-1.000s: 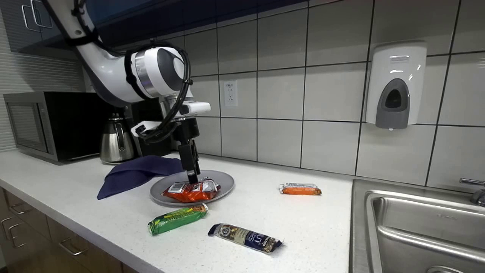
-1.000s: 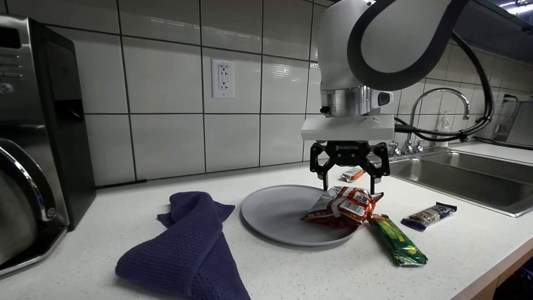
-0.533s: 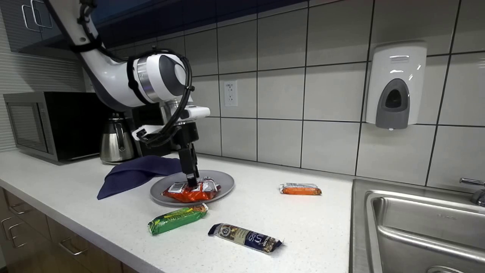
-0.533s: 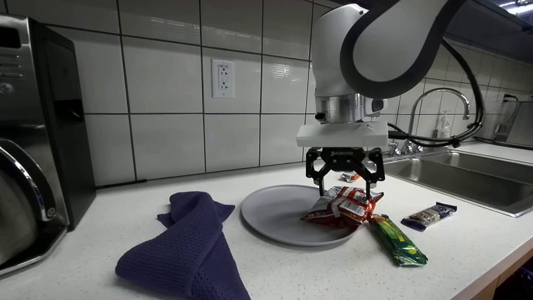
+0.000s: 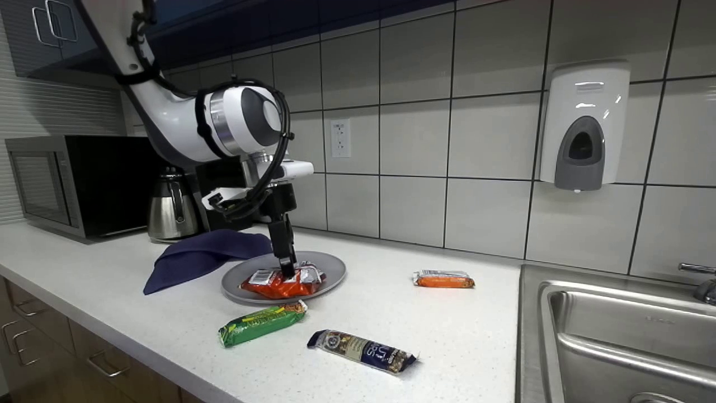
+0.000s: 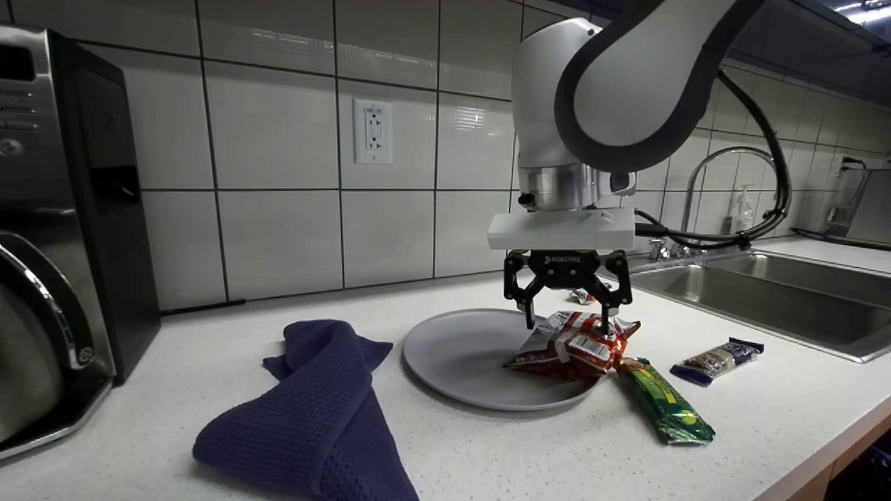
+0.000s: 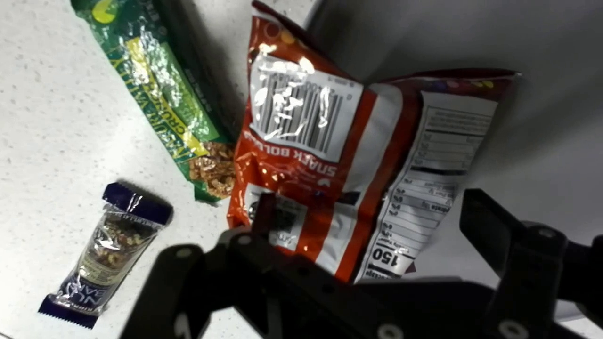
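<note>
Your end effector (image 6: 568, 331) dropped nearer plate (image 6: 452, 362); jaws wide, likely to suit bulky bag (image 6: 560, 351); nothing gripped, plate carries bag.

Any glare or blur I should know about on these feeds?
Wrist view: glare whitens parts of the barcode on the red bag and flecks the green wrapper; the gripper looks dark and soft. In an exterior view, light reflects off the wall tiles.
</note>
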{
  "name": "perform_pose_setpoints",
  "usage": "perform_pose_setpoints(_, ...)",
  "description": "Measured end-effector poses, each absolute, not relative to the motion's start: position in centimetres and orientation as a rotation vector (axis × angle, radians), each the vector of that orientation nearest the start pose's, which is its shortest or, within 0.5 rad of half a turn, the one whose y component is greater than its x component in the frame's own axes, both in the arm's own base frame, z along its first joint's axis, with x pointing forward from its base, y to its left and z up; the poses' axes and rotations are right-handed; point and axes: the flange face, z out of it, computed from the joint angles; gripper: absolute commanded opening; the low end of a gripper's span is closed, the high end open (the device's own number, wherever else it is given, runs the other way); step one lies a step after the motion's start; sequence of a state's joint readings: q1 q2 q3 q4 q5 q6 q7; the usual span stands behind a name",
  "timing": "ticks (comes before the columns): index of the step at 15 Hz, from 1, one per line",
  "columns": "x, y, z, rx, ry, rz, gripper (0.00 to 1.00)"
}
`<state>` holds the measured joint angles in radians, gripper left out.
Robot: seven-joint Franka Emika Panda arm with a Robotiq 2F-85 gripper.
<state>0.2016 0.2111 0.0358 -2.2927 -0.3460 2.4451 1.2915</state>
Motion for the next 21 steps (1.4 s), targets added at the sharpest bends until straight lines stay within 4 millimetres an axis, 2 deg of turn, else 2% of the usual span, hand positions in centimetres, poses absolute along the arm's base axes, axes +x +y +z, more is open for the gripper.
perform_pose_setpoints(1,51.0,12.3,25.2,-3.076,1.265,-0.167,1.00)
perform_pose_setpoints(2,51.0,12.3,25.2,-3.077,1.264,-0.166,0.76)
perform_pose_setpoints(4,51.1,12.3,25.1,-3.077,1.264,-0.165,0.66)
perform_pose_setpoints(7,51.3,12.3,25.0,-3.076,1.267,-0.165,0.40)
perform_pose_setpoints(11,51.6,12.3,25.2,-3.071,1.267,-0.172,0.12)
perform_pose_setpoints(12,51.7,12.4,25.3,-3.070,1.263,-0.176,0.57)
perform_pose_setpoints(13,51.8,12.4,25.5,-3.070,1.258,-0.179,0.54)
perform_pose_setpoints(15,52.0,12.4,25.7,-3.071,1.248,-0.185,0.11)
perform_pose_setpoints(17,52.0,12.5,25.6,-3.072,1.246,-0.184,0.03)
perform_pose_setpoints(19,52.2,12.5,25.8,-3.069,1.244,-0.190,0.05)
perform_pose_setpoints(21,52.4,12.6,26.1,-3.066,1.241,-0.199,0.00)
